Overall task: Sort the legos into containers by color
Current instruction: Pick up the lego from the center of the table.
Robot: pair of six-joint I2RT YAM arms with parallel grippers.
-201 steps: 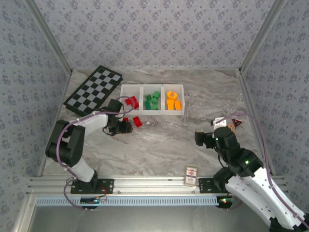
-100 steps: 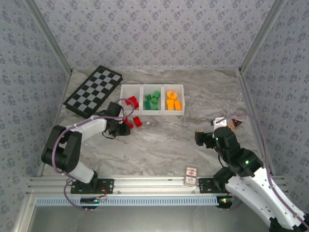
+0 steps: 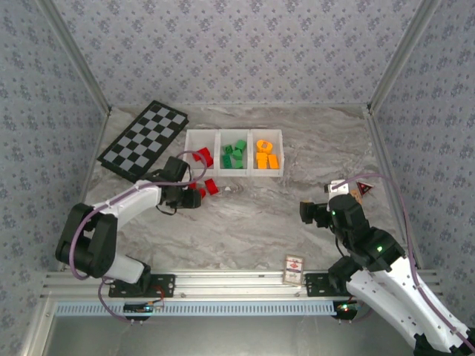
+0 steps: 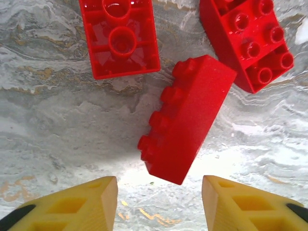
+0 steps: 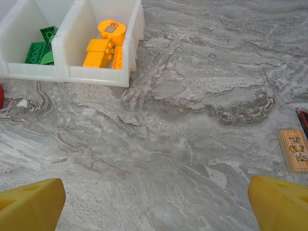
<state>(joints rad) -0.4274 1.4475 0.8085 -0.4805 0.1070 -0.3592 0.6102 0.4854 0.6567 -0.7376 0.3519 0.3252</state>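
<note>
red brick (image 4: 119, 36): cut by top edge | tan card (image 5: 294, 150): cut right

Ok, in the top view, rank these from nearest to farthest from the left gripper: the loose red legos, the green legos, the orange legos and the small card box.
1. Loose red legos: on the marble right beside the left gripper.
2. Green legos: in the middle bin.
3. Orange legos: in the right bin.
4. Card box: at the near edge, right of centre.
</note>
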